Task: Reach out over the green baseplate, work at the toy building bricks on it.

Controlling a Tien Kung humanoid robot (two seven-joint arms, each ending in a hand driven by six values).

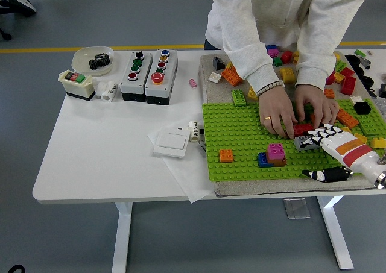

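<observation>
At the far left of the white table (108, 152) stand a pale dish holding a black gear (98, 61), a switch box with green and red keys (76, 84) and two grey push-button boxes (149, 75). A white wall switch (171, 144) lies on a sheet of paper (187, 176) just left of the green baseplate (241, 134), which occupies the table's right half on a beige mat (208, 74). On the baseplate sit an orange brick (226, 155) near its front left corner and, further right, a pink brick (276, 151) stacked beside a blue brick (263, 160). Loose bricks of several colours are scattered on the mat beyond the plate. A person in a pale sweatshirt leans over from the far side; one hand (276, 120) and the other hand (316, 107) are together at the sides of a red brick (303, 129) on the baseplate. The robot's right hand (318, 155) reaches in from the right edge, fingers spread apart, upper fingertips at a grey brick (304, 143) just in front of the red one, thumb low near the plate's front edge; whether it grips the grey brick cannot be told. The left hand is out of view.
</observation>
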